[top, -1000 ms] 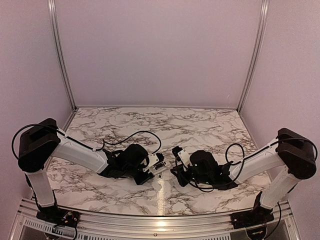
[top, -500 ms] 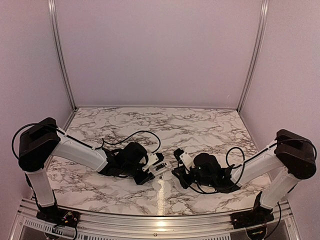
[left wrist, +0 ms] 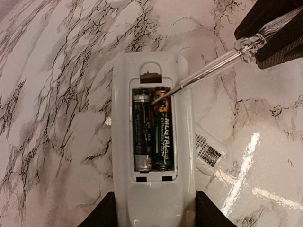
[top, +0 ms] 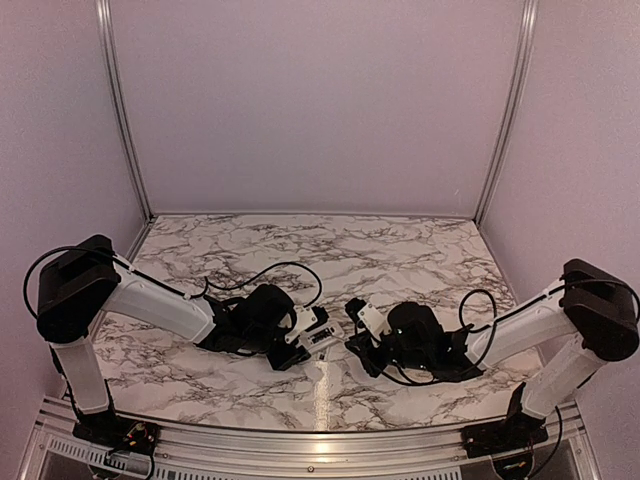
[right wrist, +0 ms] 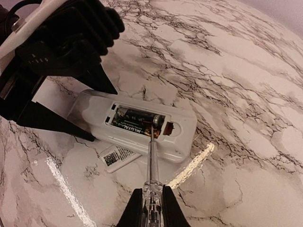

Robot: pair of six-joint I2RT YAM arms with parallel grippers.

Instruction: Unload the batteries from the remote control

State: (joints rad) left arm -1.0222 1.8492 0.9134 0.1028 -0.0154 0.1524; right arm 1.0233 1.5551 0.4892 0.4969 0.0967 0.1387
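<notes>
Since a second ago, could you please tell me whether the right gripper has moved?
Yes, slightly: in the top view the right gripper has shifted toward the near rail and a little rightward.

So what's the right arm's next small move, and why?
Probably lever the screwdriver upward to pop the green battery out: its tip sits at that battery's end, the battery is seated in the remote, which the left fingers clamp.
</notes>
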